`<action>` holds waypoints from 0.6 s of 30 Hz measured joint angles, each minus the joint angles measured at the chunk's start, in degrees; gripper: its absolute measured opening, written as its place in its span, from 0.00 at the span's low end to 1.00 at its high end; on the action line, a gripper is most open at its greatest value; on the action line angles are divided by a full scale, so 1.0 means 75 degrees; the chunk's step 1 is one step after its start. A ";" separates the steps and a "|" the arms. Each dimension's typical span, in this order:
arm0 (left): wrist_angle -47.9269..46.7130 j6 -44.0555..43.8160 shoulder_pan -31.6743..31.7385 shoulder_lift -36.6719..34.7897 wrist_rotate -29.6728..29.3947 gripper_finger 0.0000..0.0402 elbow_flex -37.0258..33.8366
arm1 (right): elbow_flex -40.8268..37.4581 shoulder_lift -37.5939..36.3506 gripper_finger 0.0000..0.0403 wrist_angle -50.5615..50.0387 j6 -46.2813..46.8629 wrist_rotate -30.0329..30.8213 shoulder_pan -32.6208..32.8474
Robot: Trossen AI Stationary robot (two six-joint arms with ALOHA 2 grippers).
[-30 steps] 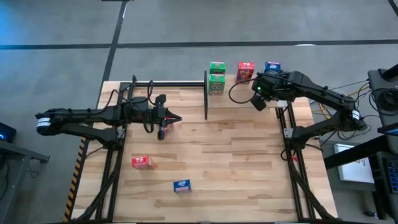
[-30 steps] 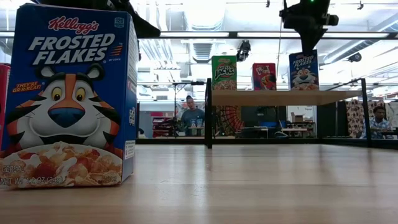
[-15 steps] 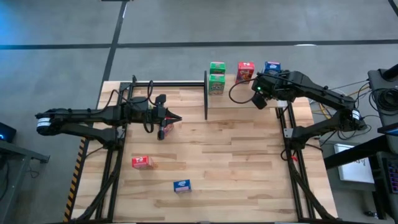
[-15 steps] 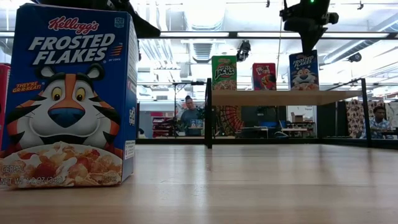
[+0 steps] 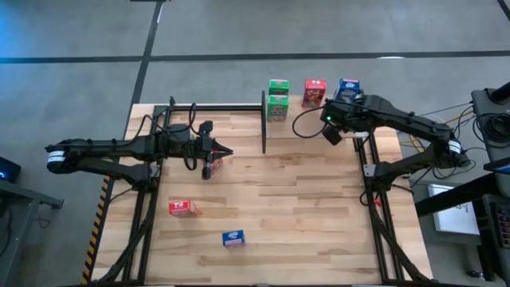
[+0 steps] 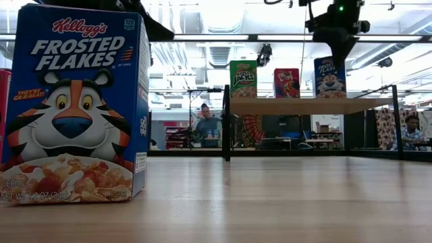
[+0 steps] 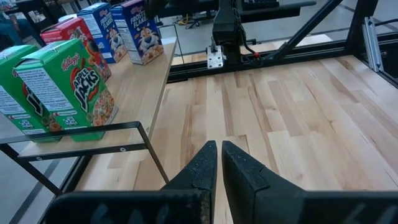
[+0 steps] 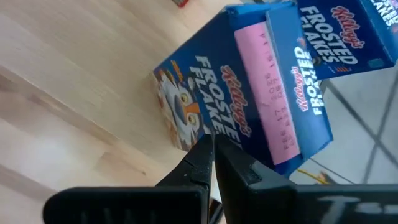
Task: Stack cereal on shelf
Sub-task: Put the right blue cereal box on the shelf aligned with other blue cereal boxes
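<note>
The shelf (image 6: 310,106) stands at the table's far edge. On it stand green cereal boxes (image 7: 65,87), a red one (image 6: 287,82) and blue ones (image 7: 140,31). My right gripper (image 8: 214,140) is shut. It slants down over the shelf's right end, with its tips at the nearer blue box (image 8: 249,93), also seen in the low view (image 6: 329,75). My left gripper (image 7: 219,149) is shut and hovers over the table's left middle (image 5: 229,151), holding nothing. A red box (image 5: 213,165) lies on the table below it. My right gripper comes slanting down from above, its shut fingertips (image 8: 205,146) level with the upper edge of the blue box's printed front (image 8: 193,118). I cannot tell whether they touch the box. The box stands upright on the shelf.
Loose on the table lie a red box (image 5: 181,208) and a blue box (image 5: 233,237), the blue one close before the low camera (image 6: 74,104). A black post (image 5: 264,119) marks the shelf's left end. Bare planks lie between the arms. People sit in the room behind.
</note>
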 joint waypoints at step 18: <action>0.0002 -0.0003 -0.0001 0.0000 0.0000 0.02 0.0000 | -0.0366 -0.0003 0.02 0.0043 -0.0053 0.0718 0.0017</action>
